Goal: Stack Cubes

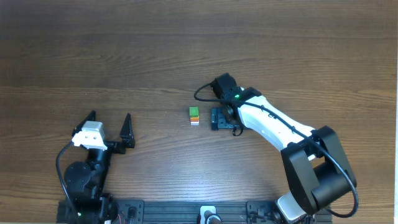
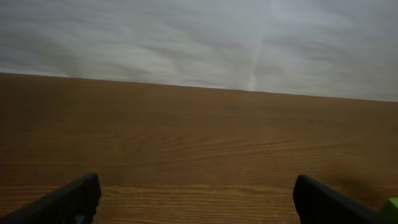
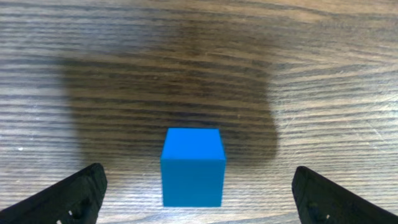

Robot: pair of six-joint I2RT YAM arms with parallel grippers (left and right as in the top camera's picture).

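While left claw (image 1: 111,116), right claw (image 3: 198,186) gape wide, blue cube (image 3: 193,167) faces right claw squarely.

A: What carries everything here?
B: A brown wooden table (image 1: 124,50), its grain running across the frame.
A: And what sits directly on it?
B: Just left of centre, a small cube stack (image 1: 194,116), green on top and white lowest. A blue cube (image 3: 192,167) also rests flat on the wood.
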